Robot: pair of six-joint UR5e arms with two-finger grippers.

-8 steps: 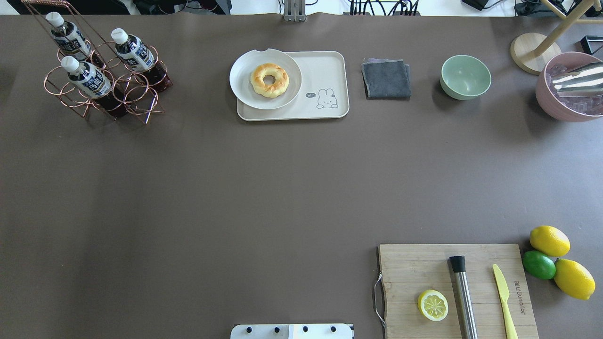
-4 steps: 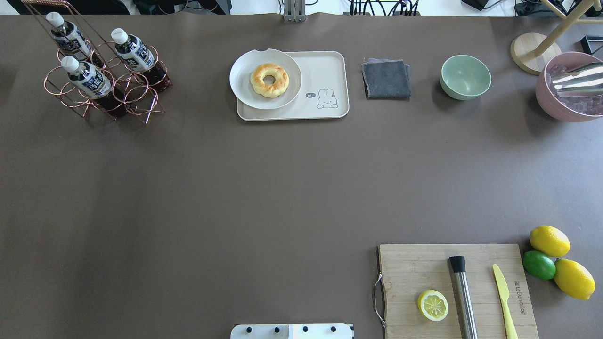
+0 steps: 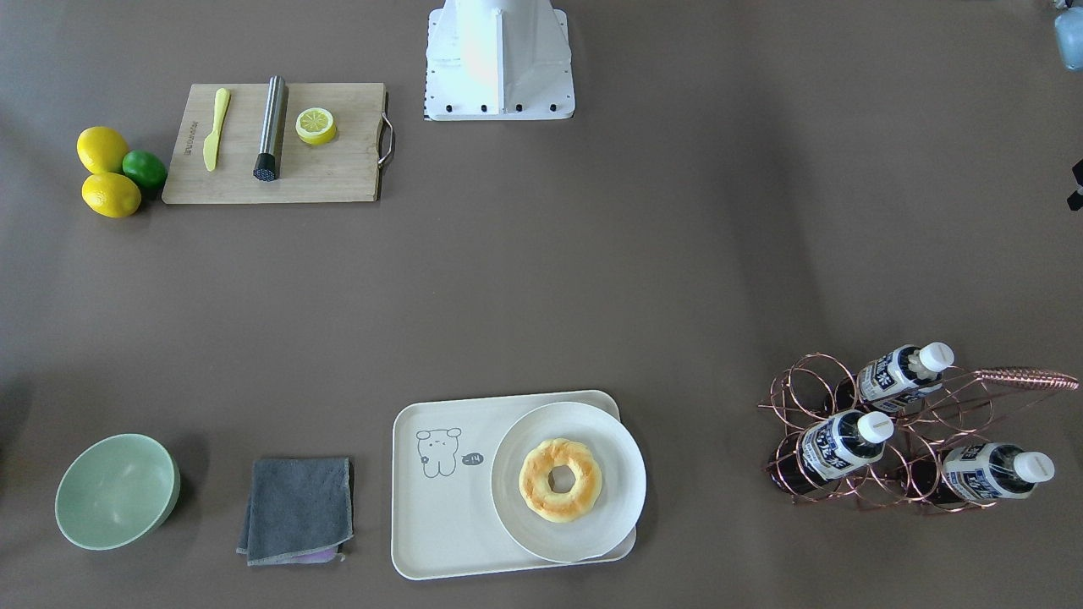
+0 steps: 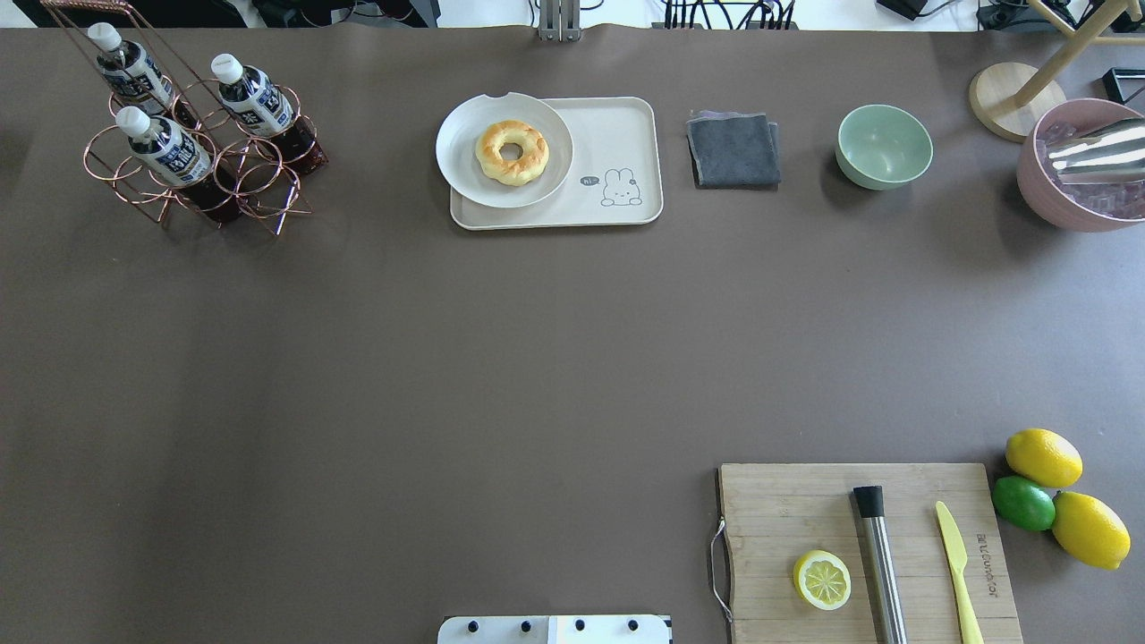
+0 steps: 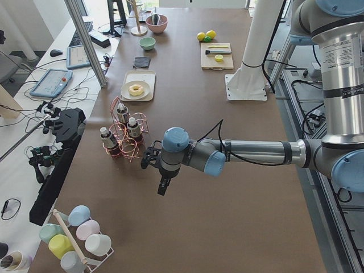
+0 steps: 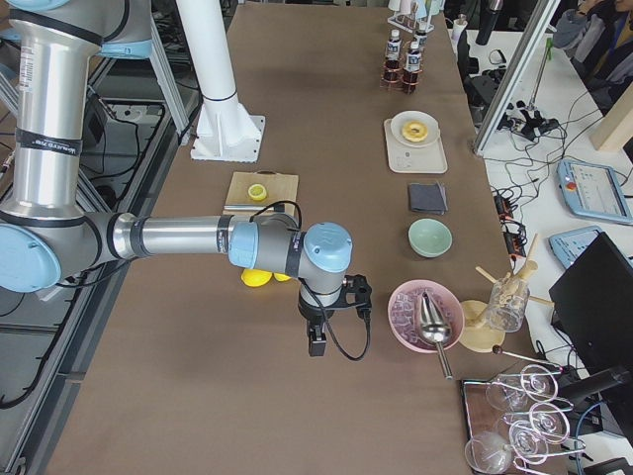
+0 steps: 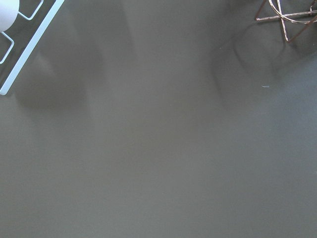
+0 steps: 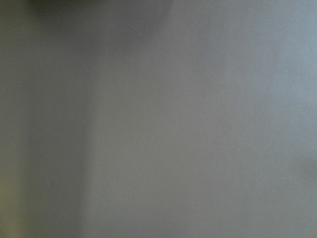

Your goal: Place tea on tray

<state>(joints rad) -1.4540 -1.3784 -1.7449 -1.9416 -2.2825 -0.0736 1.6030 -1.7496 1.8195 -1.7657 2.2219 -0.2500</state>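
Three tea bottles (image 4: 165,148) with white caps stand in a copper wire rack (image 4: 268,192) at the far left of the table, also seen in the front view as tea bottles (image 3: 842,441). The cream tray (image 4: 622,134) with its line drawing lies at the far middle, a round plate (image 4: 465,165) with a ring pastry on its left part. My left gripper (image 5: 164,185) hangs over bare table a short way from the rack. My right gripper (image 6: 316,341) hangs near the pink bowl. Both show only in side views, and both are open and empty.
A grey cloth (image 4: 733,148) and a green bowl (image 4: 884,146) lie right of the tray. A pink bowl (image 4: 1073,192) sits far right. The wooden board (image 4: 787,510) holds a lemon half, a steel rod and a yellow knife, with lemons (image 4: 1042,456) beside it.
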